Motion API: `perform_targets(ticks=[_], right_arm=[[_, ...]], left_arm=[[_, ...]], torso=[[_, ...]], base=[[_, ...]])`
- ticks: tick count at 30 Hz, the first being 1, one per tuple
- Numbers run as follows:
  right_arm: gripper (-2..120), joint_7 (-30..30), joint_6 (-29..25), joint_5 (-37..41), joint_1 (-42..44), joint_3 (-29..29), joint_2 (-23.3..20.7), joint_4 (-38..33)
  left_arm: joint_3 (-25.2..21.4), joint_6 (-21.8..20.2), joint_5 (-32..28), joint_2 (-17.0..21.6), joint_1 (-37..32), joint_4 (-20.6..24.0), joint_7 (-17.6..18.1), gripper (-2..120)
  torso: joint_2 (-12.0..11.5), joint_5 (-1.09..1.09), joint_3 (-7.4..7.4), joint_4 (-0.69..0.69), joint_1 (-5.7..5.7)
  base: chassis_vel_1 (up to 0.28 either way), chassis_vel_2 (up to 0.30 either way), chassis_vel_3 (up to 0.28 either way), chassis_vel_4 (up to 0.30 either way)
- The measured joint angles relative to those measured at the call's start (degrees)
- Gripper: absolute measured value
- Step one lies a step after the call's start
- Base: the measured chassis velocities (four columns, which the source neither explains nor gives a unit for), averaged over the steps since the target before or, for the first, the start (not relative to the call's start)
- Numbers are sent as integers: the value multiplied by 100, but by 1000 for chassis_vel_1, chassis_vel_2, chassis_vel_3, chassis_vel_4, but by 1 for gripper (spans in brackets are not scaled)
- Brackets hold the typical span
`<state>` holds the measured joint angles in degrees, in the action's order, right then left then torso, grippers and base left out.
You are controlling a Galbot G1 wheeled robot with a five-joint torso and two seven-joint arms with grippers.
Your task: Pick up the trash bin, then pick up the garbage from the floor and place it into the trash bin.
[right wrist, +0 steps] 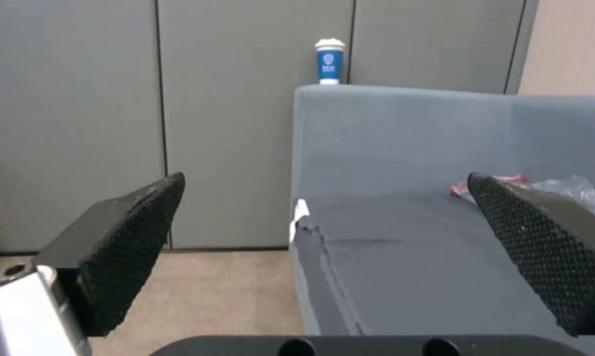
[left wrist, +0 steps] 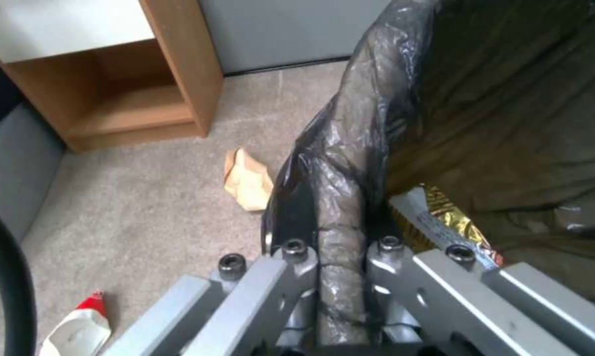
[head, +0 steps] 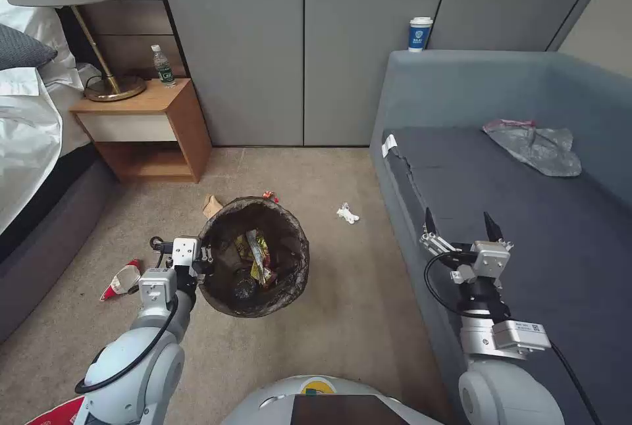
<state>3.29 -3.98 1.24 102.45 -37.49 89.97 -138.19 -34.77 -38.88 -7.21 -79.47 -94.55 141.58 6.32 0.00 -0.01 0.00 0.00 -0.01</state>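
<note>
The left gripper (head: pixel 205 256) clamps the bin's (head: pixel 289 280) bagged rim, wrappers (head: pixel 258 255) inside. The right gripper (head: pixel 461 222) hangs wide open over the sofa (head: pixel 526 227). A tissue (head: pixel 347 214) lies on the carpet.

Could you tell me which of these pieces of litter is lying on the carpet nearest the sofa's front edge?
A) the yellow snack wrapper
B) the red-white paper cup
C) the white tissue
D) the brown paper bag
C: the white tissue lies on the carpet between the trash bin and the sofa, while the brown paper bag and red-white paper cup lie on the bin's far side.
</note>
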Motion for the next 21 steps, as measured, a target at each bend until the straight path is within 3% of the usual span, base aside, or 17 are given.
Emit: perform_targets(ticks=[21], right_arm=[[100,42,101,55,15,170,-56,61]], left_arm=[[15,2,45,-16,-32,6,-14,2]], torso=[[0,0,1,0,0]], base=[[-57,57,56,-55]])
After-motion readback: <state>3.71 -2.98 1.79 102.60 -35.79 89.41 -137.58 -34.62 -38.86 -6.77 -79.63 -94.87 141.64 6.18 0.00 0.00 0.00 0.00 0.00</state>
